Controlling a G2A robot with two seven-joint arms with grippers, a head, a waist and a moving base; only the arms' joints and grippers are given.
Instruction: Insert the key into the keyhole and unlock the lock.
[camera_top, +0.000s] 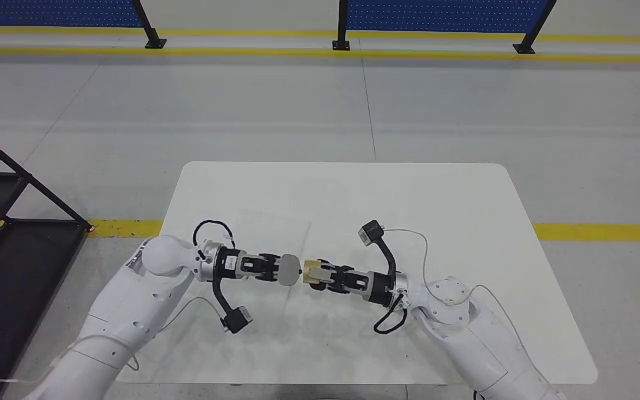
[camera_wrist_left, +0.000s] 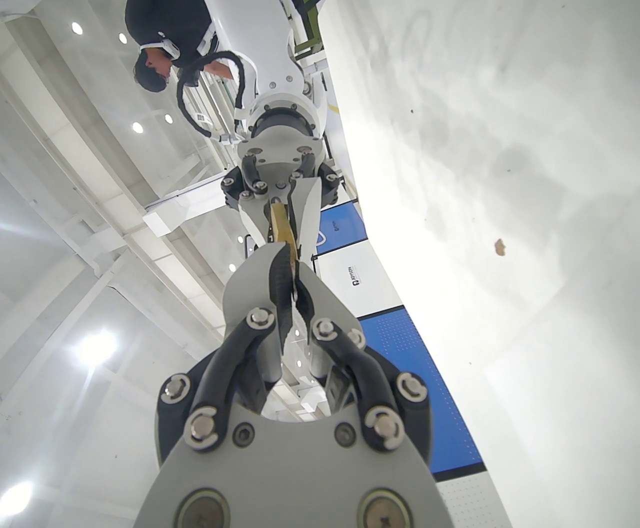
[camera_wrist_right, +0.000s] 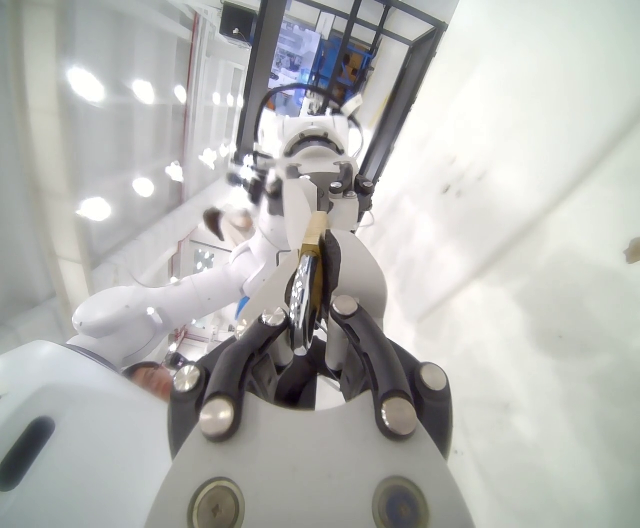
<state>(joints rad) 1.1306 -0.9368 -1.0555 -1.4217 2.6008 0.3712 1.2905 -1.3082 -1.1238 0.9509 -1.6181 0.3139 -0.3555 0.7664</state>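
Over the white table (camera_top: 450, 200) the two arms meet tip to tip. My right gripper (camera_top: 324, 274) is shut on the brass lock (camera_top: 313, 268), whose body sticks out past its fingertips (camera_wrist_right: 350, 260); a chrome loop shows deeper between them. In the left wrist view the lock (camera_wrist_left: 280, 227) sits edge-on between the far fingers. My left gripper (camera_wrist_left: 289, 272) is shut on a thin thing, taken for the key, almost wholly hidden by its dark pads (camera_wrist_left: 277, 285). Its tip touches the lock's end. I cannot see the keyhole.
A small brown crumb (camera_wrist_left: 499, 247) lies on the table beside the arms. A black frame (camera_top: 30, 240) stands off the table's left side. Blue barriers (camera_top: 440, 15) line the far floor. Bare tabletop stretches to the back and the right.
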